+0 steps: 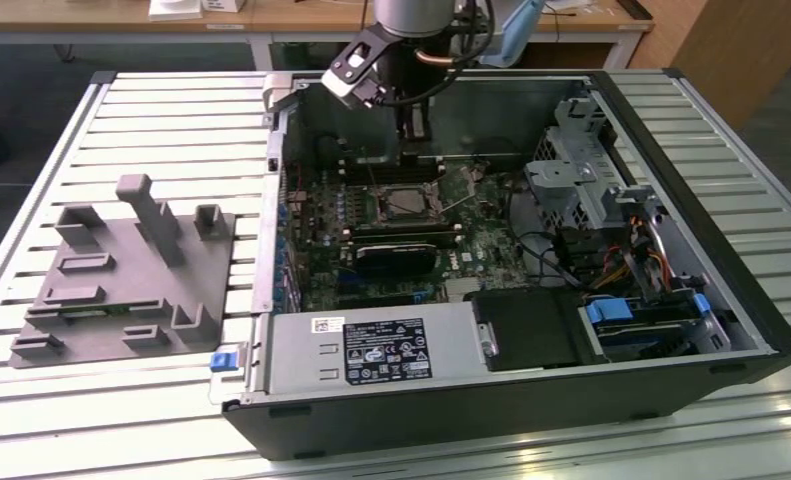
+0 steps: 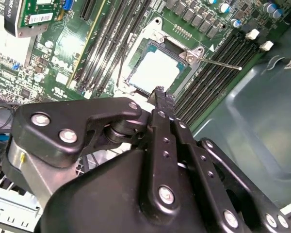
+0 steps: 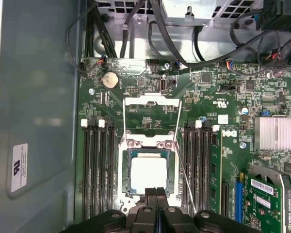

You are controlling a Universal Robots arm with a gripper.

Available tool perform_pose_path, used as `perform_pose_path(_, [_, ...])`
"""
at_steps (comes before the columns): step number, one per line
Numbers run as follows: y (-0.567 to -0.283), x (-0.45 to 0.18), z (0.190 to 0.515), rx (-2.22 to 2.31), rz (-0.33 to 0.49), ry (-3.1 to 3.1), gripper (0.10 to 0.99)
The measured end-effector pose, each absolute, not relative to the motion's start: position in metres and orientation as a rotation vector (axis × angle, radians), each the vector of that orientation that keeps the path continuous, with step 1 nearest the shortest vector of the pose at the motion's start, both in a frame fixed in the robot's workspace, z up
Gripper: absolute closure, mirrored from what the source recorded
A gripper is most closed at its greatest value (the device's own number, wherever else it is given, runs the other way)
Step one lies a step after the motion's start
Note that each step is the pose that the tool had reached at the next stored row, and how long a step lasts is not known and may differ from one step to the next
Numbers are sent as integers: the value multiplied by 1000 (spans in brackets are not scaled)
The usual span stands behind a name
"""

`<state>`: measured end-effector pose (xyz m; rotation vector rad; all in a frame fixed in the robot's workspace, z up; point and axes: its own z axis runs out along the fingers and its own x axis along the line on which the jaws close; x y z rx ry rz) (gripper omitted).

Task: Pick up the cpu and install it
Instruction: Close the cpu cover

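Lying flat in the metal-framed socket of the green motherboard, the cpu shows its pale silver top in both wrist views; its edges look parallel to the socket walls, so I judge it is seated and not tilted. The hinged load plate stands folded open beside the socket, and the thin wire lever lies free along one side; the chip is placed but not yet locked down.

The pincer has its two fingers pressed together with nothing between them; its tip hangs several centimetres above the socket and the cpu, clear of them. In the exterior view the pincer reaches down into the open computer case on the slatted worktop; the grey studded tray sits well apart, on the exterior view's left.

To do this step well, I think any force must be small and straight down; a sideways push on the chip could harm the contacts below it; the closed tip should keep off the wire lever and the memory slots beside the socket.
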<state>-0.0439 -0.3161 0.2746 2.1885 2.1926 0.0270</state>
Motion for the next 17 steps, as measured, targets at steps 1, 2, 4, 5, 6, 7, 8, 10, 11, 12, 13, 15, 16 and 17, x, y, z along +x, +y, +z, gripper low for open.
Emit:
perform_pose_path(1, [-317,-44,275,2190,31,2194,980])
perform_pose_path(2, [-317,-42,274,2192,33,2195,980])
perform_pose_path(4, [-317,-37,274,2192,33,2196,980])
perform_pose_path(5, [-317,-35,274,2192,33,2196,980])
perform_pose_path(6, [-317,-32,274,2192,33,2196,980])
perform_pose_path(7, [-317,-30,273,2192,33,2196,980])
perform_pose_path(8, [-317,-27,273,2193,32,2196,980])
perform_pose_path(10, [-317,-25,271,2193,32,2197,980])
perform_pose_path(11, [-317,-24,271,2193,34,2197,980])
perform_pose_path(12, [-317,-23,270,2194,36,2198,980])
perform_pose_path(13, [-317,-21,269,2194,36,2198,980])
perform_pose_path(15, [-316,-14,267,2195,36,2198,980])
perform_pose_path(16, [-316,-13,266,2194,36,2198,980])
perform_pose_path(17, [-316,-12,265,2194,36,2198,980])
